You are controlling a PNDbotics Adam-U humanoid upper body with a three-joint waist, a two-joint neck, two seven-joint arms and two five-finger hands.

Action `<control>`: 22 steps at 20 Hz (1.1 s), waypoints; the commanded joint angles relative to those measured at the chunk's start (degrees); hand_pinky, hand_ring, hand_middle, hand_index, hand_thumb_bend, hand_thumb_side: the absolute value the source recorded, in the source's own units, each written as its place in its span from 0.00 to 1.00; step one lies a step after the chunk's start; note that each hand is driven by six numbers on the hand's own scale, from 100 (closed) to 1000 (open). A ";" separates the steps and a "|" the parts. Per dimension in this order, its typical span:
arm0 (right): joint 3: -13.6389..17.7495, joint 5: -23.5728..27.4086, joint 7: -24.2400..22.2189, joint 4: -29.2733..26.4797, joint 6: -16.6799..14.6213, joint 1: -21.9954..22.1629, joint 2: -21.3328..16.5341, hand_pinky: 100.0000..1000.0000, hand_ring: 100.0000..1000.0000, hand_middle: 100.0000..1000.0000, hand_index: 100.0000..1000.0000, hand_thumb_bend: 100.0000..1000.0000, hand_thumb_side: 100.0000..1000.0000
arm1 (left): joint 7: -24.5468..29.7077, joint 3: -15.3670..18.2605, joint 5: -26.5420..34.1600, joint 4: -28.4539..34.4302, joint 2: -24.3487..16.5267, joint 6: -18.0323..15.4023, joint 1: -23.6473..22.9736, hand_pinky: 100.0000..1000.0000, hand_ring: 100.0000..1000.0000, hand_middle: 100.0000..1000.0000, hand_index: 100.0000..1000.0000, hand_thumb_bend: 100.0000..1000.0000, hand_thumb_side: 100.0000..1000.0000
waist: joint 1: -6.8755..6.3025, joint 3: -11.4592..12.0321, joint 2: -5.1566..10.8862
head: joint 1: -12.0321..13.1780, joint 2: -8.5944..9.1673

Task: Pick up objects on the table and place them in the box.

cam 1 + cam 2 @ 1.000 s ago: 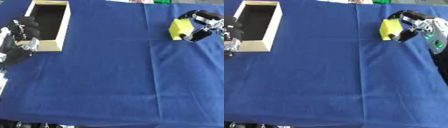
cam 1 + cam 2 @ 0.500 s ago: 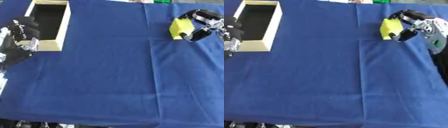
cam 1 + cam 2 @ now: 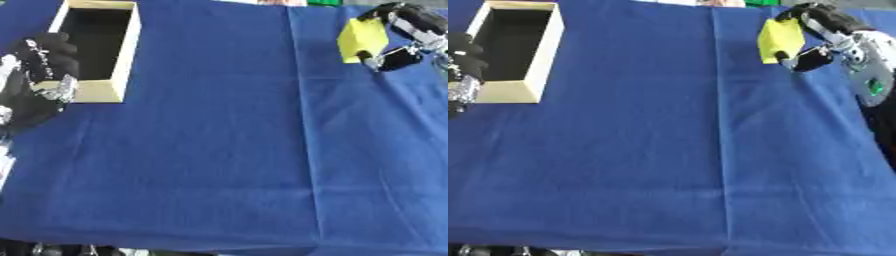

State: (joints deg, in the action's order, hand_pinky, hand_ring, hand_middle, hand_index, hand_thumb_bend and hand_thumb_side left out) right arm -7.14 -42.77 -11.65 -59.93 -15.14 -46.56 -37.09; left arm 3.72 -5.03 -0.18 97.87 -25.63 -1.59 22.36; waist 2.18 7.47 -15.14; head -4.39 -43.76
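Note:
A yellow block (image 3: 360, 39) shows at the upper right of the blue tablecloth. My right hand (image 3: 822, 34) is curled around it, fingers over its top and thumb under its lower corner. A light wooden box (image 3: 98, 44) with a dark inside stands open at the upper left. My left hand (image 3: 37, 80) rests beside the box's left wall near its front corner, fingers relaxed and holding nothing.
The blue cloth (image 3: 219, 150) covers the whole table, with a fold line running down right of the middle. Green and pale things show at the far edge (image 3: 297, 2). The table's front edge (image 3: 175, 247) runs along the bottom.
The right hand with the yellow block has shifted slightly up toward the far edge. The left hand has stayed by the box.

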 commanded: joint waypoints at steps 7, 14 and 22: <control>-1.42 4.14 -0.53 -7.96 -0.65 -3.36 -1.63 0.86 0.64 0.29 0.49 0.02 0.00 | 0.15 0.42 0.18 0.98 -0.71 -0.09 0.73 0.53 0.64 0.65 0.81 0.00 0.11 | 0.19 0.19 1.55 | 0.19 -0.36; -3.81 4.95 -2.70 -11.22 -2.25 -7.50 1.03 0.86 0.65 0.29 0.50 0.02 0.00 | 0.54 0.06 0.26 1.24 -0.36 -0.28 0.70 0.53 0.64 0.65 0.81 0.00 0.11 | 0.39 1.25 2.30 | -0.27 -0.36; -4.50 3.85 -3.86 -9.91 -2.80 -11.66 4.88 0.86 0.65 0.29 0.50 0.01 0.00 | 1.05 -0.27 1.15 2.35 0.62 -0.74 2.15 0.53 0.64 0.65 0.81 0.00 0.11 | 1.34 5.20 2.78 | -1.60 -0.14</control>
State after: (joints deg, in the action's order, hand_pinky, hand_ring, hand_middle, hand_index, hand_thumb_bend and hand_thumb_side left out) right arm -12.01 -38.38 -15.28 -69.58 -17.82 -56.76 -31.77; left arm 4.64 -5.42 0.61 98.99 -24.58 -2.15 23.56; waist 3.87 13.03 -13.67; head -5.68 -43.76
